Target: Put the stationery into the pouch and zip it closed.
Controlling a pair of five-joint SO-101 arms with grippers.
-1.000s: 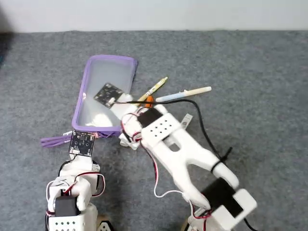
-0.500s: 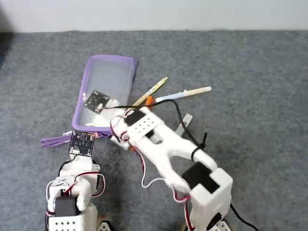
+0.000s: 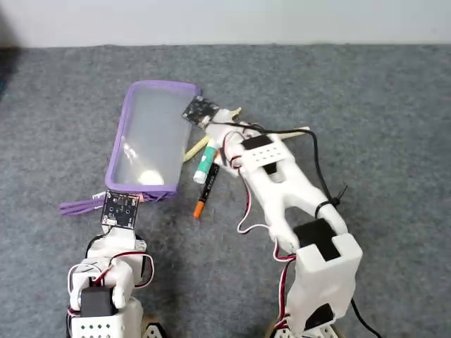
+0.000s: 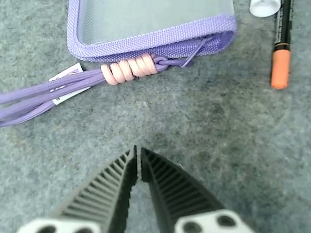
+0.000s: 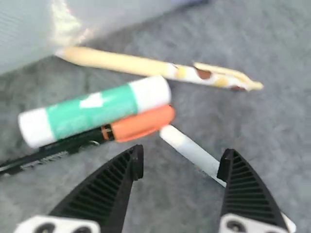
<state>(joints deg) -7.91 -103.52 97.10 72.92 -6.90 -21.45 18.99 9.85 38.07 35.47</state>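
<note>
The purple-edged pouch (image 3: 151, 137) lies flat with its clear side up, and I cannot tell how far its zip is drawn. Its pink-coiled zip cord (image 4: 129, 69) trails off the near end. My left gripper (image 4: 136, 154) is shut and empty, just short of that end. Beside the pouch lie a green glue stick (image 3: 206, 160), a black marker with an orange cap (image 3: 206, 190) and a yellow pen (image 5: 155, 68). My right gripper (image 5: 181, 162) hangs open over them, with a white pen (image 5: 194, 155) between its fingers' line; it holds nothing.
The purple strap (image 4: 39, 92) with a white tag runs sideways from the pouch's near end. Grey carpet covers the table. The right arm (image 3: 282, 190) hides part of the white pen (image 3: 299, 131). A pale wall edge runs along the back.
The right arm has swung from the pouch's near end back and to the right, over the pens. The glue stick and marker now lie uncovered beside the pouch. The left arm stayed still.
</note>
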